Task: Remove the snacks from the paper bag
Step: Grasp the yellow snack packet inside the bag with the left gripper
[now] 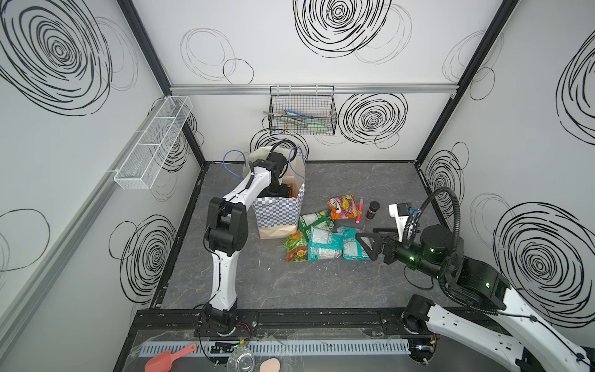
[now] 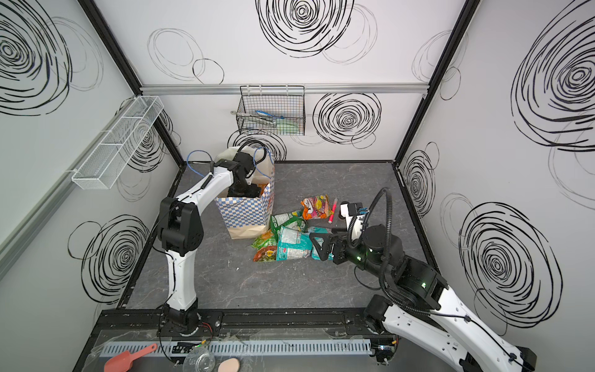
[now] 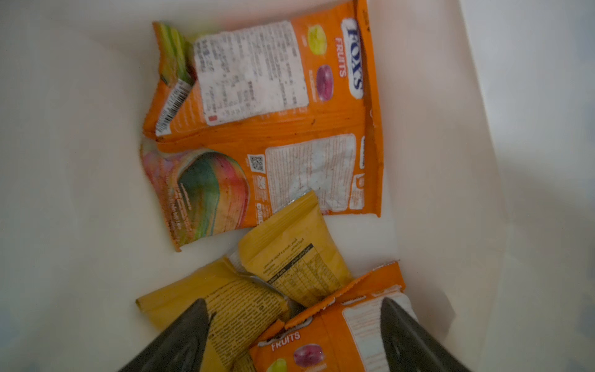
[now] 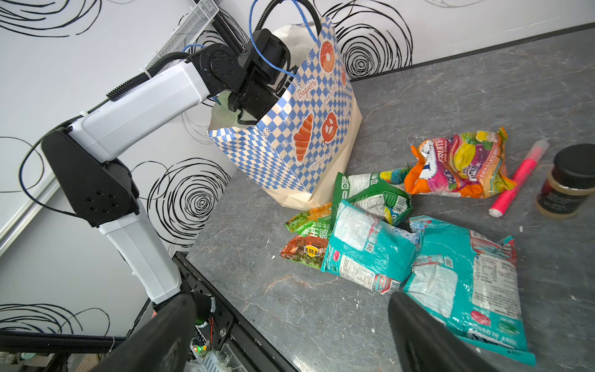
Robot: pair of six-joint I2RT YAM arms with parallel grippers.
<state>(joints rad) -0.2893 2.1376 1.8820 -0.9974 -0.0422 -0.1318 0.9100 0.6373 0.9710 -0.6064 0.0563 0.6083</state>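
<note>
Snacks (image 3: pixel 257 180) lie partly inside the paper bag (image 1: pixel 278 215), partly on the table (image 1: pixel 257 283) beside it.

Left gripper (image 3: pixel 293 301) is down inside the bag, jaws spread wide and holding nothing, its fingers (image 3: pixel 180 338) above a mustard-yellow packet (image 3: pixel 222 302) and an orange Fruits packet (image 3: pixel 322 344). 1 more yellow packet (image 3: pixel 289 254) and 2 more orange packets (image 3: pixel 273 74) lie on the cream floor. The bag stands upright at the table's back left. Green and teal packets (image 1: pixel 323 246) and a multicoloured packet (image 1: pixel 343 206) are piled by its base, near a red marker (image 1: pixel 359 211) and a dark jar (image 1: pixel 373 210). Right gripper (image 1: pixel 370 241) hovers released and empty at the pile's teal end.
</note>
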